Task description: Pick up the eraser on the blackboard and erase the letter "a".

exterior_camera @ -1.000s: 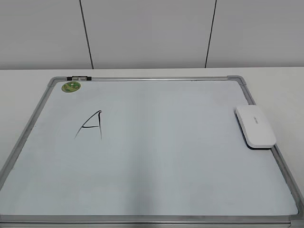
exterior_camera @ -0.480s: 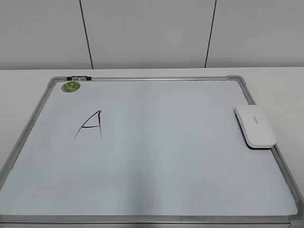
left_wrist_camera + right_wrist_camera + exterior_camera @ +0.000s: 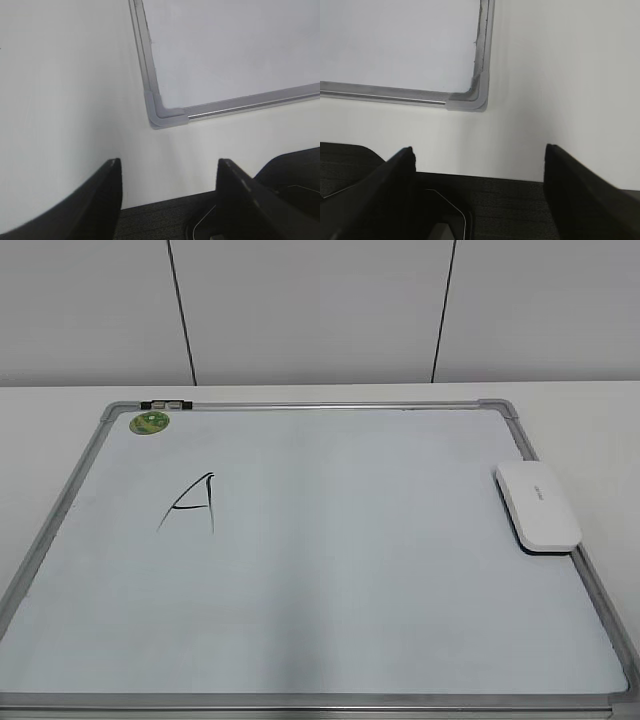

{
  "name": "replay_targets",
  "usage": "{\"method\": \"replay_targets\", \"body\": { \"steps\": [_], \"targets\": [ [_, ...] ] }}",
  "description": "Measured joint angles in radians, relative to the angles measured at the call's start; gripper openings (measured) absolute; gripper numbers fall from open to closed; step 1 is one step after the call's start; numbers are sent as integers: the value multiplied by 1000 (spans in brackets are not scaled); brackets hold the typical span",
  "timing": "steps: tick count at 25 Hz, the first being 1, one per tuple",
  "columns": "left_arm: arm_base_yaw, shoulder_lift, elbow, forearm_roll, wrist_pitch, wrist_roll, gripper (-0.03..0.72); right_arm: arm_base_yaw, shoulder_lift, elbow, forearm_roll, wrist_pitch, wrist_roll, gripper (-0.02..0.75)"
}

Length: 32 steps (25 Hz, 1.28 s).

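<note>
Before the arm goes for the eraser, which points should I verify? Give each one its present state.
1. Eraser lies free at the right edge of the blackboard, nothing on it: ok.
2. Letter on the board is unsmudged: ok; it looks like a capital A.
3. Right gripper open and empty, near the board's corner: ok.
4. Left gripper open and empty: ok.
5. No arm shows in the exterior view, so the path over the board is free: ok.
6. Height of the grippers above the table: cannot tell.
</note>
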Motion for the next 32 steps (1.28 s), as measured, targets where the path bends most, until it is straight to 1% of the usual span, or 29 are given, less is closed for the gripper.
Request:
{"method": "replay_targets", "body": {
  "steps": [12,16,24,32],
  "targets": [
    [0,-4,0,0,0,-1,423,0,0,0,0,2,0,588],
    [0,-64,0,0,0,-1,422,-4,-15,0,0,2,0,589],
    [4,-261,0,0,1,-1,422,-52,-179,0,0,2,2,588],
    [4,-408,0,0,6,-1,396,-56,-393,0,0,16,2,587]
  ]
}}
